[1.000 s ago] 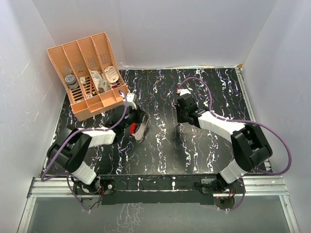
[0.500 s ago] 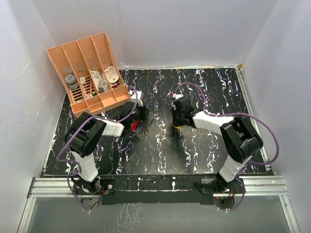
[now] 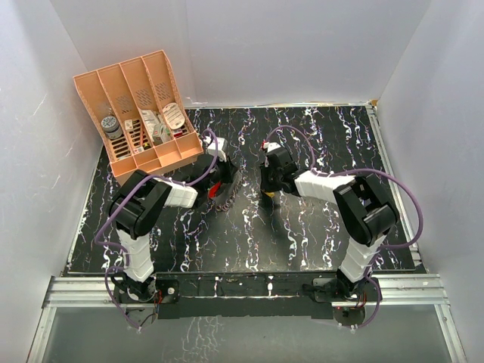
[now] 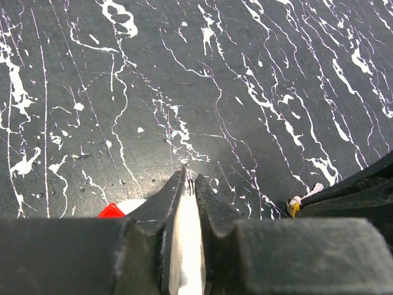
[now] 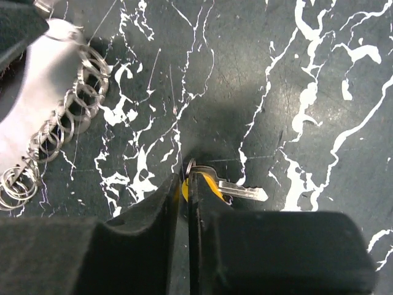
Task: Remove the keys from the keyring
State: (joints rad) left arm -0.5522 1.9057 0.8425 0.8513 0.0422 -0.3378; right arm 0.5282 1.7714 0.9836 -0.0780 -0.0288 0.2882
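Observation:
My left gripper (image 3: 221, 181) is shut on a flat silvery-white tag (image 4: 184, 246) of the red and silvery-white bunch (image 3: 217, 190); its jaws (image 4: 189, 178) pinch the tag edge-on. A red piece (image 4: 110, 210), likely the red key's head, pokes out to the left below them. A chain of small rings (image 5: 67, 129) hangs from the tag (image 5: 37, 92). My right gripper (image 3: 268, 180) is shut (image 5: 184, 175) on the yellow key's head (image 5: 209, 182); its silvery blade (image 5: 242, 191) points right. A fine ring loop (image 5: 190, 165) shows at that head. The two grippers are close together.
An orange divided organizer (image 3: 140, 113) holding small items stands at the back left, close behind the left arm. The black marbled table (image 3: 302, 234) has white walls on three sides. The right gripper's body and a bit of yellow (image 4: 295, 206) show at the left wrist view's right edge.
Both grippers have moved toward each other near the table's middle. The left one went right and away with the bunch; the right one went left with the yellow key.

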